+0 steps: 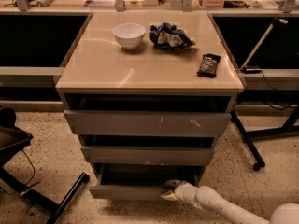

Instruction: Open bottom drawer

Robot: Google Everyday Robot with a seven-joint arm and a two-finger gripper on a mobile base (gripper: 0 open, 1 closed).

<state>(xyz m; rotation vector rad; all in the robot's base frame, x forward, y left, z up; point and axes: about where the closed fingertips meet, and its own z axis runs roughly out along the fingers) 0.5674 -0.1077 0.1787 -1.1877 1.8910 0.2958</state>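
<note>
Drawers are counted at three, all grey and handleless, stacked in one cabinet (pixel 140 73) with a pale flat top. One top front (pixel 140 123) is marked by white scratches; one middle front (pixel 140 156) is chipped pale along its lower edge; one bottom drawer (pixel 126 192), lowest in the stack and just above the speckled floor (pixel 224 171), is seen pulled out past the other two. Its plain front is set forward, and a shallow grey box interior is exposed behind it; what lies inside cannot be made out. Dark gaps are seen above the upper two fronts, and nothing in them can be told. One gripper (pixel 169 190) is found at the right end of the bottom drawer's front, touching it, on one white arm (pixel 219 205) that is brought in from the lower right corner. Whether the gripper is clamped on the front or spread cannot be told. Three things are counted on the cabinet top: one white bowl (pixel 129 35) upright at the back, with only its white inside shown; one crumpled blue-and-white bag (pixel 170 36) just beside it to the right; one dark flat packet (pixel 209 65) near the right edge, well apart from the bowl. One black chair base (pixel 51 200) is seen at lower left, and one wheeled stand (pixel 250 146) at the right.
</note>
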